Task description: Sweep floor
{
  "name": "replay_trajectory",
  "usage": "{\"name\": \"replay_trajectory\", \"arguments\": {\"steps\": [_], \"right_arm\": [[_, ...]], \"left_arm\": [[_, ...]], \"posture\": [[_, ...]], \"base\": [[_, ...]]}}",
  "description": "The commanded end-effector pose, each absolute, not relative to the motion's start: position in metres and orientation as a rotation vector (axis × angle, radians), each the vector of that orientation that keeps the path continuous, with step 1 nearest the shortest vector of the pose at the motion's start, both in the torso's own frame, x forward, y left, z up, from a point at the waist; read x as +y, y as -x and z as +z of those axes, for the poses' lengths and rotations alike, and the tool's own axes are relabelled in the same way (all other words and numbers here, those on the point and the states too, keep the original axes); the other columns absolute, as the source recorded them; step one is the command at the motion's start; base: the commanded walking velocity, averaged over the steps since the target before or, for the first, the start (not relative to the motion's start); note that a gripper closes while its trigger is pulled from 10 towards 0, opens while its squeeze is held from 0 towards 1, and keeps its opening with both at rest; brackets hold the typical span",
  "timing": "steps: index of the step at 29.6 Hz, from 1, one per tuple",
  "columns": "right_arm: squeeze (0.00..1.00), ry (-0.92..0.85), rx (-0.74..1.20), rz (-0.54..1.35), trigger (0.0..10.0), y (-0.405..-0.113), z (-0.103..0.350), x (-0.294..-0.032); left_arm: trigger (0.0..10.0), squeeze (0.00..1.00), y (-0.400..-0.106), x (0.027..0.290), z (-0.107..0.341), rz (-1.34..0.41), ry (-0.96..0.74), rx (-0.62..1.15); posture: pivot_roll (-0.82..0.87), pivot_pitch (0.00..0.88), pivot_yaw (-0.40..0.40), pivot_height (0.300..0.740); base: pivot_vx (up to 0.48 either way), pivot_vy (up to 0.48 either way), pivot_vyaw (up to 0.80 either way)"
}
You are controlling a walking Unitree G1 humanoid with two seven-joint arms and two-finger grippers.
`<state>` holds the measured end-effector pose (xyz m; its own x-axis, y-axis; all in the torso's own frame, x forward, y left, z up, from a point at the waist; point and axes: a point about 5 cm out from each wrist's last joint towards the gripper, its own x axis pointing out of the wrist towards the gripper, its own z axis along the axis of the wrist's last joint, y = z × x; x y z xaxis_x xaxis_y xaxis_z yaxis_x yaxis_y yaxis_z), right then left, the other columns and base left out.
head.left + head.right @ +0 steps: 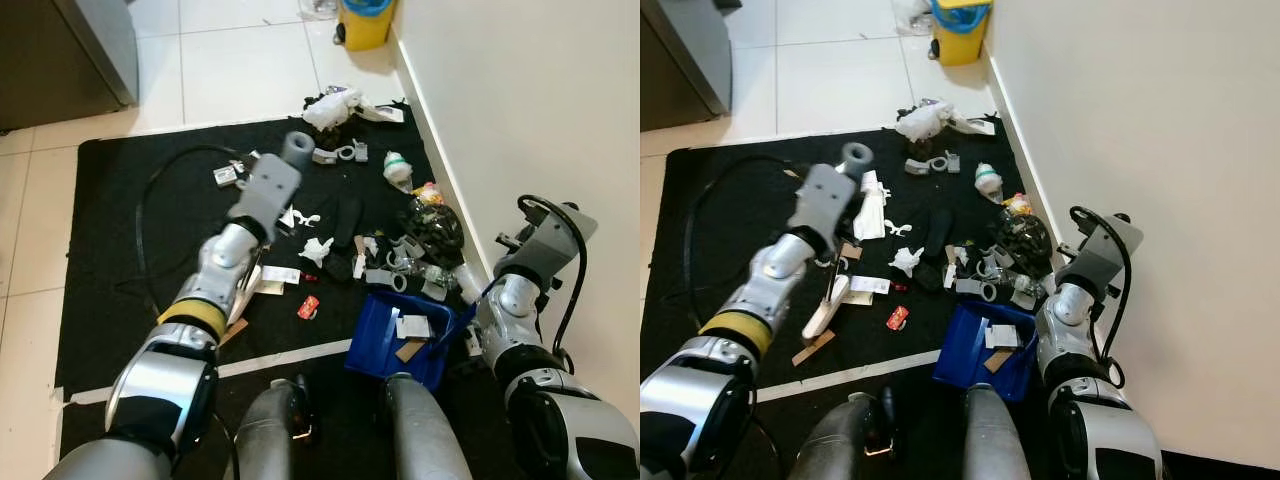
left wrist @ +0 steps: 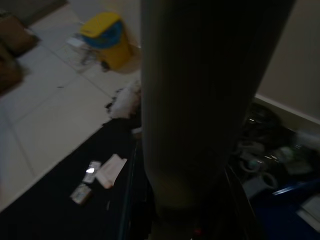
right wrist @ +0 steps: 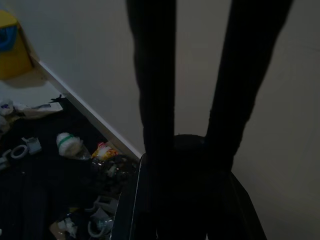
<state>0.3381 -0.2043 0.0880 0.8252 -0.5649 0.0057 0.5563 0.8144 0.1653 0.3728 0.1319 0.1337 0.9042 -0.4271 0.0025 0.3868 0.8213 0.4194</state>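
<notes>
My left gripper (image 1: 288, 172) reaches out over the black mat (image 1: 110, 250) and is shut on a thick grey broom handle (image 1: 297, 150). That handle (image 2: 195, 100) rises right before the left wrist camera, and its lower end shows beside my arm. Litter is heaped on the mat by the wall: white crumpled paper (image 1: 330, 108), tape rolls (image 1: 347, 153), a green-labelled bottle (image 1: 398, 168), a dark bag (image 1: 435, 228) and a red scrap (image 1: 308, 307). A blue dustpan (image 1: 385, 345) with scraps in it stands tilted before my right leg. My right gripper (image 3: 192, 60) is open.
The white wall (image 1: 540, 110) runs close along the right. A yellow bin (image 1: 365, 22) stands at the far end by the wall. A grey cabinet (image 1: 85, 50) stands at the far left. A black cable (image 1: 145, 215) loops over the mat, and a white tape line (image 1: 290, 357) crosses near my legs.
</notes>
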Motion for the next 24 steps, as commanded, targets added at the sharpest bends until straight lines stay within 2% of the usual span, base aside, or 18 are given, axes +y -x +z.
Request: {"name": "replay_trajectory", "arguments": {"steps": [1,2,5,6,10,13,19,24], "right_arm": [[0.00,-0.211,0.009,-0.583,10.0,-0.331,0.072,-0.195],[0.00,-0.211,0.009,-0.583,10.0,-0.331,0.072,-0.195],[0.00,-0.202,0.025,-0.580,10.0,-0.329,0.068,-0.196],[0.00,-0.202,0.025,-0.580,10.0,-0.329,0.068,-0.196],[0.00,-0.199,0.036,-0.581,10.0,-0.329,0.067,-0.197],[0.00,-0.201,0.032,-0.578,10.0,-0.330,0.069,-0.196],[0.00,-0.210,0.026,-0.574,10.0,-0.332,0.071,-0.195],[0.00,-0.223,0.022,-0.574,10.0,-0.333,0.073,-0.196]], "left_arm": [[10.0,0.00,-0.368,0.119,0.120,-0.491,-0.385,-0.050],[10.0,0.00,-0.368,0.119,0.120,-0.491,-0.385,-0.050],[10.0,0.00,-0.366,0.067,0.135,-0.633,-0.157,-0.107],[10.0,0.00,-0.366,0.067,0.135,-0.633,-0.157,-0.107],[10.0,0.00,-0.362,0.016,0.161,-0.728,0.006,-0.187],[10.0,0.00,-0.360,-0.007,0.179,-0.755,0.084,-0.234],[10.0,0.00,-0.358,-0.023,0.204,-0.806,0.110,-0.328],[10.0,0.00,-0.361,-0.010,0.223,-0.886,-0.065,-0.416]], "posture": [[-0.10,0.350,-0.036,0.740],[-0.10,0.350,-0.036,0.740],[-0.08,0.341,-0.039,0.740],[-0.08,0.341,-0.039,0.740],[-0.09,0.332,-0.037,0.740],[-0.09,0.329,-0.034,0.740],[-0.08,0.324,-0.028,0.740],[-0.05,0.307,-0.026,0.740]], "base": [[0.000,0.000,0.00],[0.000,0.000,0.00],[0.000,0.000,0.00],[0.000,0.000,0.00],[0.000,0.000,0.00],[0.000,0.000,0.00],[0.000,0.000,0.00],[0.000,0.000,0.00]]}}
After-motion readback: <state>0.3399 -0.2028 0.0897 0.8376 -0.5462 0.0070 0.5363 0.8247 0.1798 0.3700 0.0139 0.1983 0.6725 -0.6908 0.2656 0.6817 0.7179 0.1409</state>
